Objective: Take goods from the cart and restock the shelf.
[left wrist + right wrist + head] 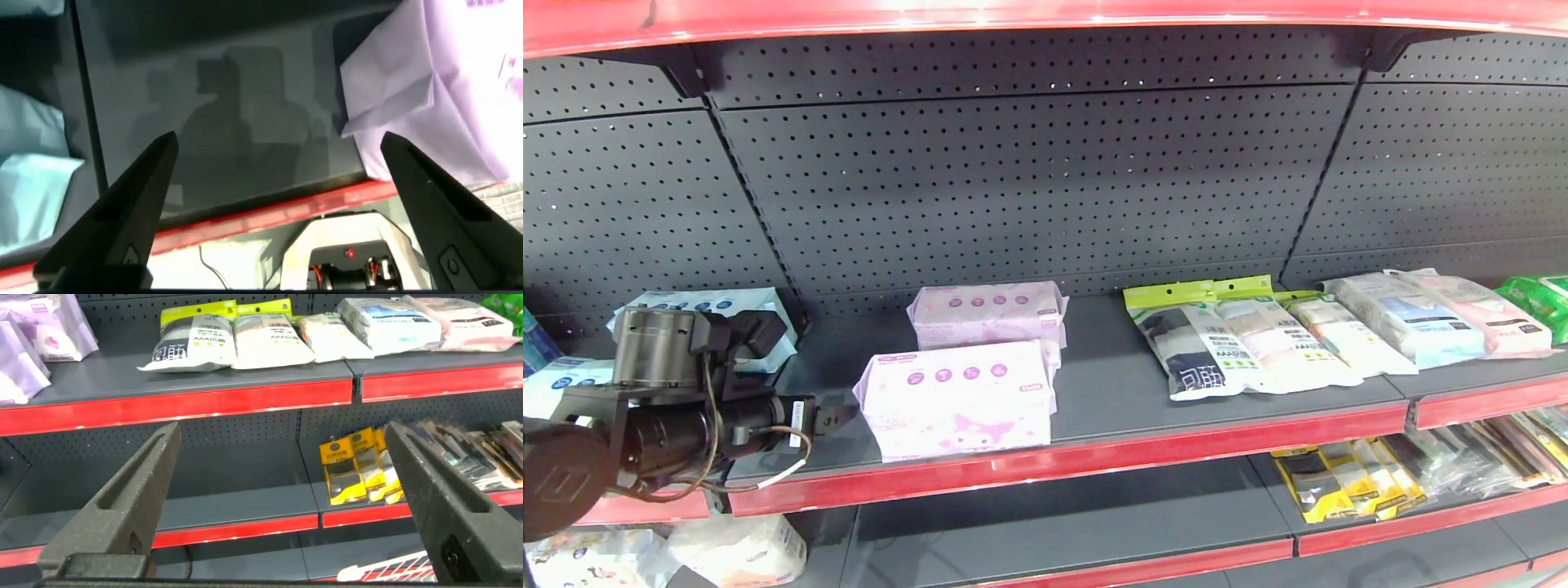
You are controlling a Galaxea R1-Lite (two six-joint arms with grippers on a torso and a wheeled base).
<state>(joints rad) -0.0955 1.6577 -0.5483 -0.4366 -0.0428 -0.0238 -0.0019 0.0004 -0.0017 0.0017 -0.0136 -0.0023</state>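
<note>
Before the shelf (pixel 1111 384), left pincer (pixel 278 139) and right pincer (pixel 282 429) gape empty; pink pack (pixel 441 82) cropped.

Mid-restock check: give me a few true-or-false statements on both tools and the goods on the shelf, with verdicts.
1. The left tool is open and holds nothing. True.
2. The right tool is shut on a pack. False: it is open and empty.
3. On the shelf, the front pink pack lies just ahead of the rear pink pack. True.
4. The left tool is at the green-topped packs. False: it is by the front pink pack's left end; the green-topped packs lie farther to the robot's right.
</note>
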